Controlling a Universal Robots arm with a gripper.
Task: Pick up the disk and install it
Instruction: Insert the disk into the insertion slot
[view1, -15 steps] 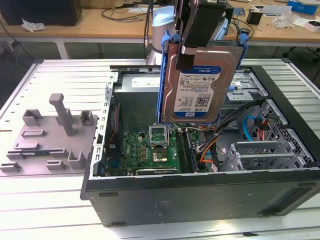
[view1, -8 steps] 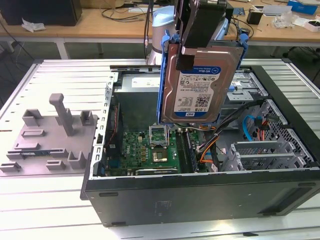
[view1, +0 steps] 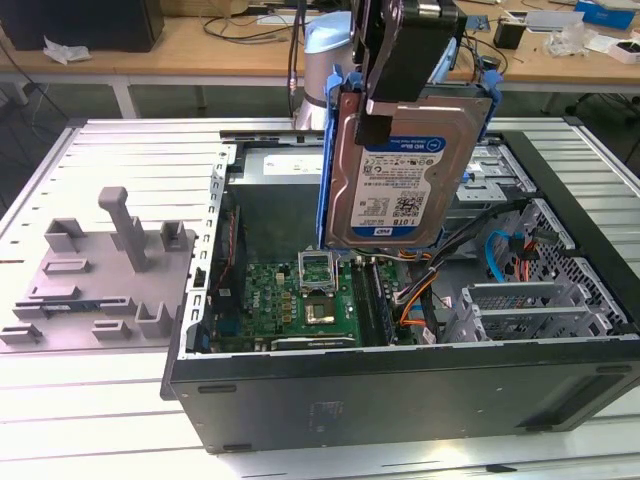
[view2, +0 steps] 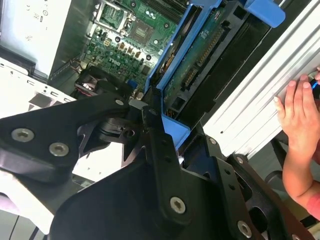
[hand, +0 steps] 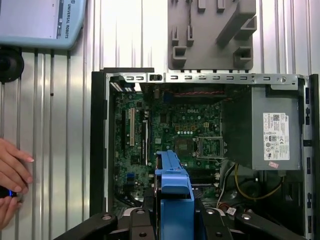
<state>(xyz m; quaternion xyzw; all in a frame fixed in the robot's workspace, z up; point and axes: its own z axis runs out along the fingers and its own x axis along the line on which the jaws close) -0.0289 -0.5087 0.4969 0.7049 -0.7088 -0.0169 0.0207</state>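
the tool (view1: 378, 118) hangs pointing down from the arm (view1: 322, 45), closed tight on the top edge of the upright disk (view1: 395, 185), held aloft.

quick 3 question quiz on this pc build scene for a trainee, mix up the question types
1. True or false: the disk lies flat inside the computer case.
2. The gripper is: A clamped on the disk, B open and empty, C holding a screwdriver.
3. Fill in: in the first wrist view, a person's ____ is over the ridged table beside the case.

Key
1. False: it hangs on end above the open case.
2. A
3. hand
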